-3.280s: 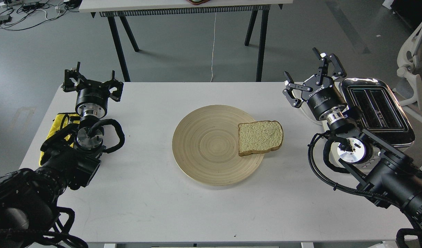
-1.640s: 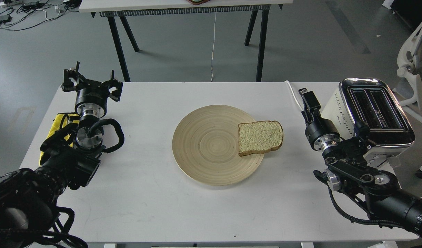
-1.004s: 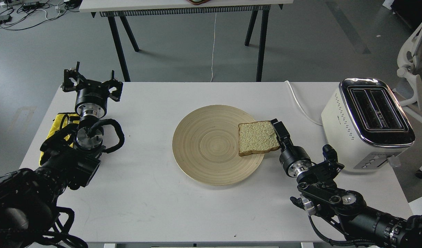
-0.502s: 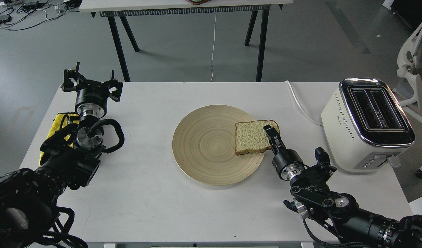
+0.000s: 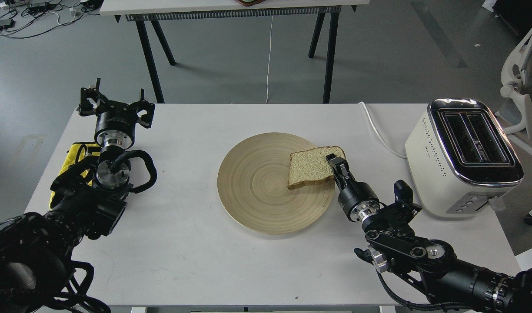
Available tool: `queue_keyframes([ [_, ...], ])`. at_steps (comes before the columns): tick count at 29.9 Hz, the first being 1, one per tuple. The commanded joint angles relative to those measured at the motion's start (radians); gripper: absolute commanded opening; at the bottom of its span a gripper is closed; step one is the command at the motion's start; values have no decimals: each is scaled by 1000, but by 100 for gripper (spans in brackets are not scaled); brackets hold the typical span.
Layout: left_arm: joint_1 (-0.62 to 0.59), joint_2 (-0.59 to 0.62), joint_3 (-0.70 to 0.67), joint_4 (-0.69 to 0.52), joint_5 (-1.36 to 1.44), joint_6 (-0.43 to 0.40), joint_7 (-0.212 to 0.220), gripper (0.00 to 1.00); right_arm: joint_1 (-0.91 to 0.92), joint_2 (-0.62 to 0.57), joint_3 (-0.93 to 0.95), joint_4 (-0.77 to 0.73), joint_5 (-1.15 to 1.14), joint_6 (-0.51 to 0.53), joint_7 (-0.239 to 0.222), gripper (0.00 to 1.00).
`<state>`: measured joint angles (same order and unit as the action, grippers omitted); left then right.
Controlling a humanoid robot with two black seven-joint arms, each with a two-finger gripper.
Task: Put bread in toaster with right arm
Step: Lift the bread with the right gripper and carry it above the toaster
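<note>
The bread (image 5: 310, 168), a pale tan slice with a brown crust, is at the right side of a round wooden plate (image 5: 257, 191) in the middle of the white table. My right gripper (image 5: 335, 166) reaches in from the lower right and is shut on the slice's right edge, one finger over its top face. The slice sits tilted, its right side raised off the plate. The cream-white toaster (image 5: 427, 148) with a chrome top and two empty slots stands at the table's right edge. My left gripper (image 5: 117, 106) is open and empty at the far left.
The toaster's white cord (image 5: 379, 130) runs across the table behind the plate's right side. A yellow object (image 5: 72, 156) lies under my left arm. A second table (image 5: 231, 8) stands behind, and a white chair (image 5: 520, 87) is beyond the toaster.
</note>
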<state>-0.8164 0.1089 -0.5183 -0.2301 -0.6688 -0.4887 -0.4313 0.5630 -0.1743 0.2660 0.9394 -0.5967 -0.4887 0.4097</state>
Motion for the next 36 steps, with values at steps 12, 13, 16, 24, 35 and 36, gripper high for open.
queue_keyframes([
  [12,0,0,0,0,0,0,0,100,138,-485,157,334,5,0,-31,7],
  [13,0,0,0,0,0,0,0,100,152,-529,157,344,5,0,-31,7],
  [16,0,0,0,0,0,0,0,100,166,-660,148,351,-2,0,-26,7],
  [24,0,0,0,0,0,0,0,100,147,-925,128,342,-168,108,-23,6],
  [35,0,0,0,0,0,0,0,100,147,-987,-25,338,-238,113,-23,6],
  [36,0,0,0,0,0,0,0,100,147,-987,-31,338,-239,113,-23,6],
])
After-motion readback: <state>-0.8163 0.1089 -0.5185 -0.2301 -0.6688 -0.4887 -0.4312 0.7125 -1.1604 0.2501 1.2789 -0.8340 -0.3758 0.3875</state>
